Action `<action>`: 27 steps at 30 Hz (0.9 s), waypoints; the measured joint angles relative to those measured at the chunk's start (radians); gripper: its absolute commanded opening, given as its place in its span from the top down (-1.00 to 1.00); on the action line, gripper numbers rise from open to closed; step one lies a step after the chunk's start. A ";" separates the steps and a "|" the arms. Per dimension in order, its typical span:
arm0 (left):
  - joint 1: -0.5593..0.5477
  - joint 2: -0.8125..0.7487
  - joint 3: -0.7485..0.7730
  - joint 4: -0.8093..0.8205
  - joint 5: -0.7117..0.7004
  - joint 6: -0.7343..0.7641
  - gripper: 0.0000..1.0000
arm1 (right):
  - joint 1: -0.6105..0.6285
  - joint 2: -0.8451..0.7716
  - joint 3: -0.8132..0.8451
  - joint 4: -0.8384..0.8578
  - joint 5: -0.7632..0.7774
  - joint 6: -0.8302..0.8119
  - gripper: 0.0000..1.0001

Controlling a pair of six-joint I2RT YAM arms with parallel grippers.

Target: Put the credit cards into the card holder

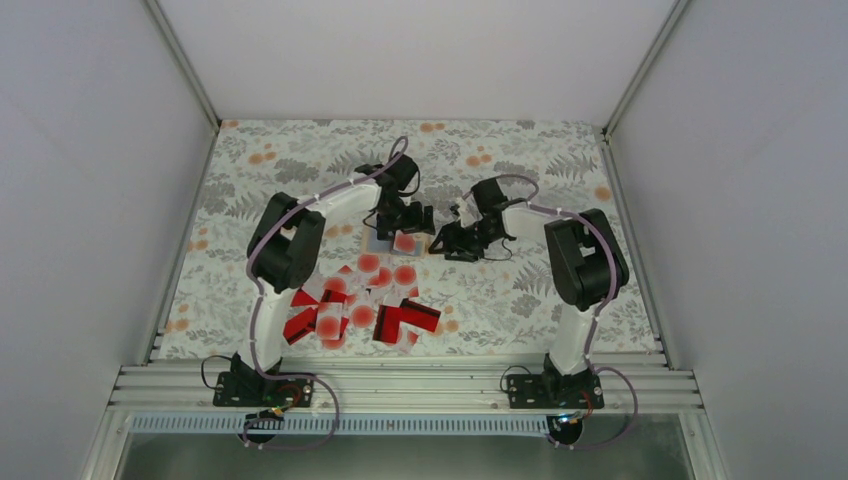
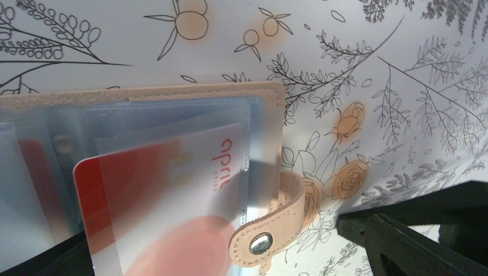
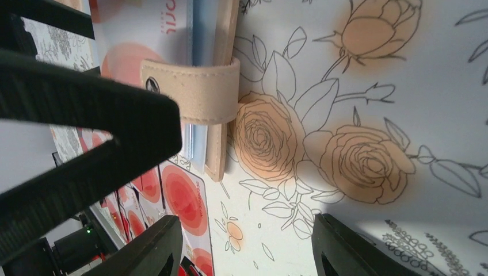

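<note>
Jaws of the left gripper (image 1: 405, 218) stood wide apart over the open card holder (image 1: 385, 243), clear of the red-and-white card (image 2: 155, 195) lodged part-way in its clear sleeve (image 2: 172, 123). The right gripper (image 1: 448, 243), also apart and empty, sat beside the snap strap (image 2: 270, 224), probably to steady it. Loose credit cards (image 1: 350, 310) lay nearby.

Bright, even light washes the desk (image 1: 520, 160) with soft shadows; the red cards (image 1: 370, 300) glare and blur overhead.
</note>
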 measured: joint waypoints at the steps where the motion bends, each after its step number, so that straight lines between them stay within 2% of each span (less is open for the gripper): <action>1: -0.001 0.002 0.003 -0.003 -0.003 -0.008 -1.00 | 0.000 -0.004 -0.009 0.006 -0.002 0.001 -0.15; 15: -0.038 0.039 0.075 -0.071 -0.102 -0.079 -1.00 | 0.000 -0.020 -0.051 0.053 -0.035 0.002 -0.15; 27: -0.064 0.089 0.166 -0.193 -0.198 -0.010 -1.00 | -0.002 -0.044 -0.064 0.049 -0.027 -0.005 -0.15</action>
